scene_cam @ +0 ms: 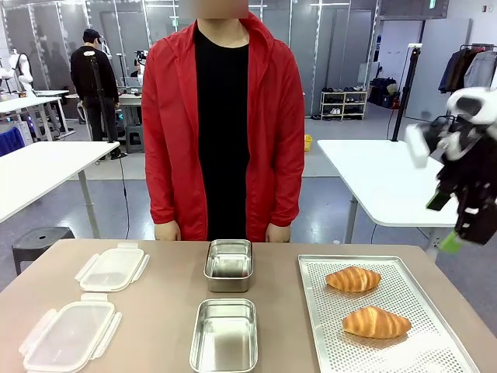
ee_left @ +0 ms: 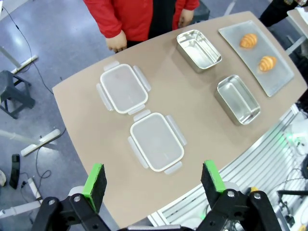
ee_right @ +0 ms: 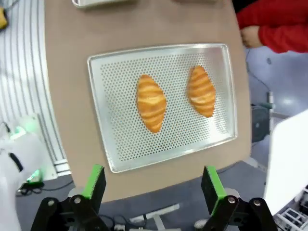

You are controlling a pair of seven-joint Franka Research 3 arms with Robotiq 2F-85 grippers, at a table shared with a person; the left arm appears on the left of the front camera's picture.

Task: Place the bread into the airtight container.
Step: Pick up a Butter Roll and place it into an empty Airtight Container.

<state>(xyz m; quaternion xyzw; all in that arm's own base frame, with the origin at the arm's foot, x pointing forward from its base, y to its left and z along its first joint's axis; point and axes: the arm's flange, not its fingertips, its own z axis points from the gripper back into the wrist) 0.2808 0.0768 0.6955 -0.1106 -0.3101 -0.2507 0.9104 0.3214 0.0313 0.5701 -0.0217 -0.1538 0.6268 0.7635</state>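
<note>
1. Closest in, the left jaws hang high over the near edge of the desk [ee_left: 91, 125]. They're spread wide, green pads [ee_left: 95, 180] well apart, gripping nothing.
2. The right jaws are up high off the desk's right side, looking down at the tray [ee_right: 115, 144]. They're wide too, with nothing between their pads [ee_right: 94, 180].
3. Front row on the desk has a clear plastic lid [scene_cam: 70, 334] on the left and a steel container [scene_cam: 224, 336] in the middle, open side up. The perforated tray sits on the right.
4. The bread's on that tray: two croissants, the near croissant [scene_cam: 376, 322] and the far croissant [scene_cam: 353, 279], lying apart and not touching.
5. In the back row, a second lid [scene_cam: 112, 268] sits behind the first. A second steel container [scene_cam: 228, 263] is just behind the near one.
6. At the far edge stands a person in a red jacket, hand [scene_cam: 167, 231] hanging down by the desk's edge.
</note>
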